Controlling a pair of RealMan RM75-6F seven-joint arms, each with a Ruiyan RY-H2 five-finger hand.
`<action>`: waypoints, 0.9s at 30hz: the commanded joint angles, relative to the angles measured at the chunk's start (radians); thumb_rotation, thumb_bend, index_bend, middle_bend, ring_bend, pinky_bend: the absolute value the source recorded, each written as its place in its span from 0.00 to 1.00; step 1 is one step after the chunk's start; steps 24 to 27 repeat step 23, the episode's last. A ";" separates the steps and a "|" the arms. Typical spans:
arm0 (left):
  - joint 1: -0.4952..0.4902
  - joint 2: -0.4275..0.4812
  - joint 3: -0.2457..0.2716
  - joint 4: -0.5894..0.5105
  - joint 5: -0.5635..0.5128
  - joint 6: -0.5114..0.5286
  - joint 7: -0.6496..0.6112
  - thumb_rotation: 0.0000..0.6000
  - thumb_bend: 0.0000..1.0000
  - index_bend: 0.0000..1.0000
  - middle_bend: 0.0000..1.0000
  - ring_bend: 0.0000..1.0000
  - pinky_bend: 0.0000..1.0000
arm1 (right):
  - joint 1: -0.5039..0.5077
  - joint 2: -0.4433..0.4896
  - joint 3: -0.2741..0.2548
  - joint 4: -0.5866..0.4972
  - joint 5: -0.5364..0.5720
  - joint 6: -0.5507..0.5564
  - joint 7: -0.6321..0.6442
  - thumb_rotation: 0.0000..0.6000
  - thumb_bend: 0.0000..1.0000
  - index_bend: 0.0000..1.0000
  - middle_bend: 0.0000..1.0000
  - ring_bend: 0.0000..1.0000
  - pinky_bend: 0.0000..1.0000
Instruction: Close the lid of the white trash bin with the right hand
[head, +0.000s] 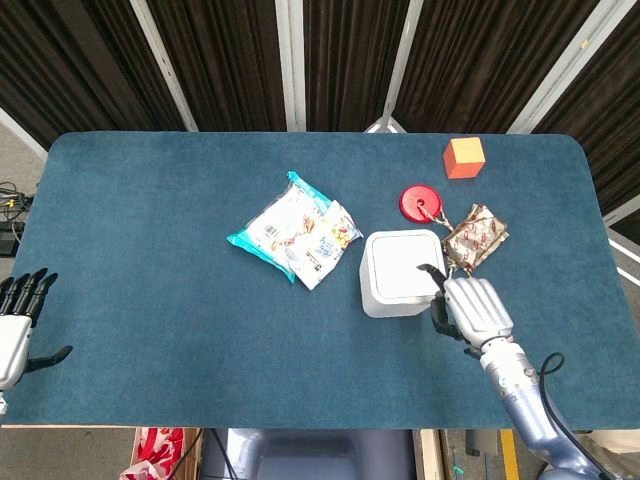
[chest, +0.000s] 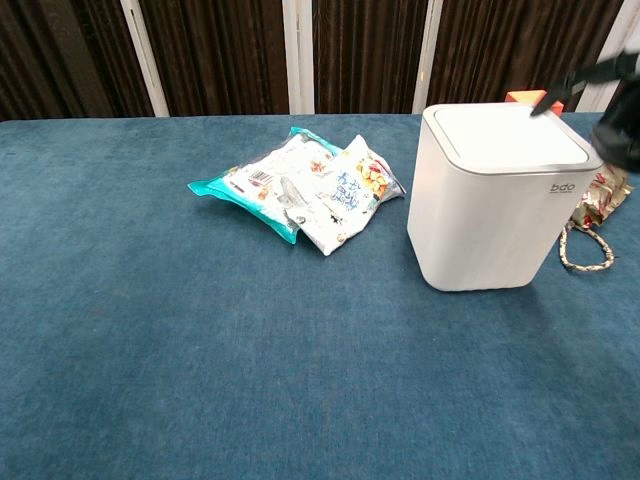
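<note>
From the head view, the right hand (head: 474, 308) is seen just beside the white trash bin (head: 402, 272), holding nothing, a dark fingertip raised near the lid's right edge. The left hand (head: 17, 324) is held open, fingers spread, over the table's (head: 150, 250) left end. From the chest view, the lid (chest: 508, 135) is seen lying flat, with snack bags (chest: 295, 190) left of the bin.

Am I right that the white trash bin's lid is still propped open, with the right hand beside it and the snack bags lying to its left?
Not quite: the lid lies flat and flush on the white trash bin, as the chest view shows. The rest holds: the right hand is beside the bin, and the snack bags lie to its left.
</note>
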 joint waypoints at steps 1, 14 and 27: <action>0.001 -0.001 0.000 0.002 0.001 0.002 0.001 1.00 0.00 0.00 0.00 0.00 0.00 | -0.058 0.037 -0.015 0.020 -0.172 0.100 -0.033 1.00 0.72 0.11 0.73 0.79 0.73; 0.011 -0.014 0.003 0.013 0.013 0.026 0.030 1.00 0.00 0.00 0.00 0.00 0.00 | -0.350 -0.055 -0.194 0.388 -0.496 0.312 0.151 1.00 0.37 0.00 0.00 0.00 0.01; 0.014 -0.024 0.002 0.014 0.019 0.038 0.053 1.00 0.00 0.00 0.00 0.00 0.00 | -0.488 -0.153 -0.221 0.612 -0.614 0.447 0.250 1.00 0.36 0.00 0.00 0.00 0.00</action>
